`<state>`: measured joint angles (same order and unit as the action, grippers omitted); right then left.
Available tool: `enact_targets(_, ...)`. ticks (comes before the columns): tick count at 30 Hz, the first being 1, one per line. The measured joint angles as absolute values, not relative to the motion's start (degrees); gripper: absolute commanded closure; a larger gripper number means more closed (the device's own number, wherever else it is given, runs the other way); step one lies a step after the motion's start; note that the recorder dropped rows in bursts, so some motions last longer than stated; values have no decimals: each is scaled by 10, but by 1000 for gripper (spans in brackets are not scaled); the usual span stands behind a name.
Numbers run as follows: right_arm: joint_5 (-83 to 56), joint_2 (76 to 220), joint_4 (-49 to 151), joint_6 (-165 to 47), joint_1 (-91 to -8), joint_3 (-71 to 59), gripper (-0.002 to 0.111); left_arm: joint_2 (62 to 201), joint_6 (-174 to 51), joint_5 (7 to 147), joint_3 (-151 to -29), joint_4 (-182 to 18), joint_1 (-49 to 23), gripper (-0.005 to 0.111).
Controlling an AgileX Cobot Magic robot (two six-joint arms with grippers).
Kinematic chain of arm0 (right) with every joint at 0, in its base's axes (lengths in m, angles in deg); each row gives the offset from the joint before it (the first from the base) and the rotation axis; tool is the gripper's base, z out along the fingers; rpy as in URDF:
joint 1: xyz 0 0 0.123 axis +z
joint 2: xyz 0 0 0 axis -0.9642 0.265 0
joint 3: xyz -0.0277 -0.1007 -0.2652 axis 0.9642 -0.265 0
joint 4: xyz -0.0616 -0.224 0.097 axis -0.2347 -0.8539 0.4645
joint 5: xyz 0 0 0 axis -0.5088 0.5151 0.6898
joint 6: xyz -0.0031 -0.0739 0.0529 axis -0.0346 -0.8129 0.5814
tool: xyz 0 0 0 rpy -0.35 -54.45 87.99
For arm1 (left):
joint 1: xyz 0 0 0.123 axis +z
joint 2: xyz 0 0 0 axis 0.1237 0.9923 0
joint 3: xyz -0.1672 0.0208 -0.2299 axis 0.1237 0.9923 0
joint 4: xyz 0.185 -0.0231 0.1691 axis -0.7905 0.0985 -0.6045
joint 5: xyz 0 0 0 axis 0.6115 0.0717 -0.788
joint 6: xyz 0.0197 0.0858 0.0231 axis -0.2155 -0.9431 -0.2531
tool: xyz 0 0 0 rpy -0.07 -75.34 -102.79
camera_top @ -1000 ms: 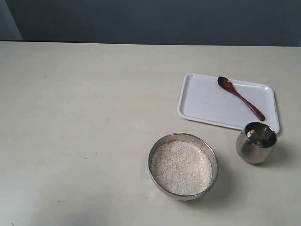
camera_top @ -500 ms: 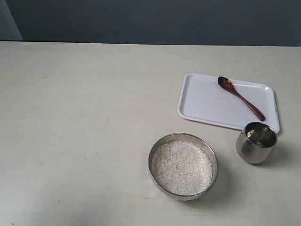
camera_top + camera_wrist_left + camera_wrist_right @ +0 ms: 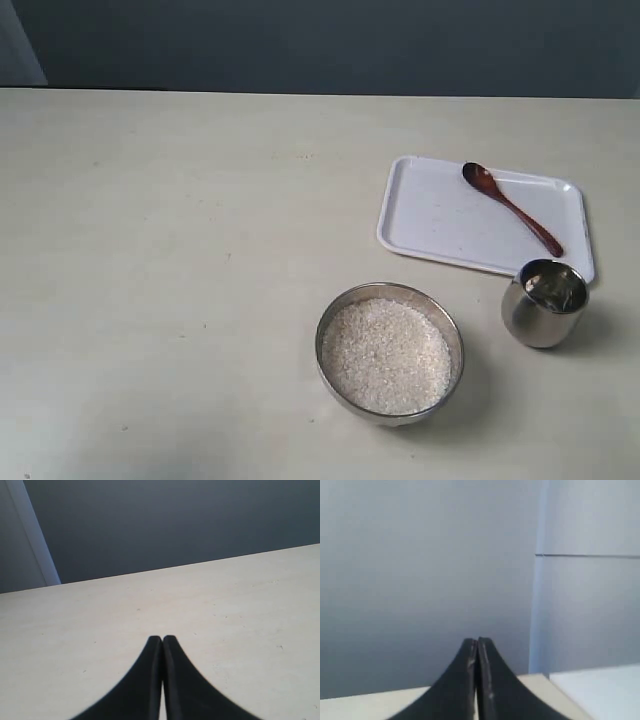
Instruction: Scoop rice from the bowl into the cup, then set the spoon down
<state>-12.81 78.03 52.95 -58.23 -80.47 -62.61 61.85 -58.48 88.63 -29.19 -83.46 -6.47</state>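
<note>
The spoon (image 3: 511, 208) lies flat on a white tray (image 3: 430, 215) on the right part of the bench (image 3: 180, 250). In the exterior view its long axis runs on a diagonal. The small oval head lies at the far left end, near the tray's back edge. The thin handle slants toward the near right and its tip stops close to the tray's front right corner, pointing toward the cup (image 3: 543, 310). The spoon is slim and reddish-brown with a glossy head that faces up.

The cup stands upright on the bench, just in front of that corner of the tray. It is a small, shiny steel cup with rounded sides, and reflections make it impossible to tell what is inside. The bowl (image 3: 320, 350) sits to the cup's left and a little nearer the camera, apart from both cup and tray. It is wide, shallow and made of steel. The rice (image 3: 387, 355) fills it almost to the rim as a flat bed of white grains.

In the left wrist view, the left pincer (image 3: 162, 639) is clenched, with its two dark fingertips pressed together and nothing between them. It hangs over bare bench and is aimed toward the far edge and the dark wall. The right pincer (image 3: 477, 641) is likewise clenched on nothing. It is pitched more level, facing a grey wall, with only a strip of the bench showing beneath it.
</note>
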Motion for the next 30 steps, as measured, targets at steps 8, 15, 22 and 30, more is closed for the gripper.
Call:
enact_targets(8, -9, 766, 573, -582, -848, -671, 109, 619, -585, 886, -292, -835, -65, 106)
enact_targets(15, 85, 766, 562, -582, -849, -684, 109, 619, -585, 886, -292, -835, -65, 106)
enact_targets(22, 79, 766, 539, -582, -849, -707, 109, 619, -585, 886, -292, -835, -65, 106)
enact_targets(30, 73, 766, 512, -582, -849, -707, 109, 619, -585, 886, -292, -835, -65, 106)
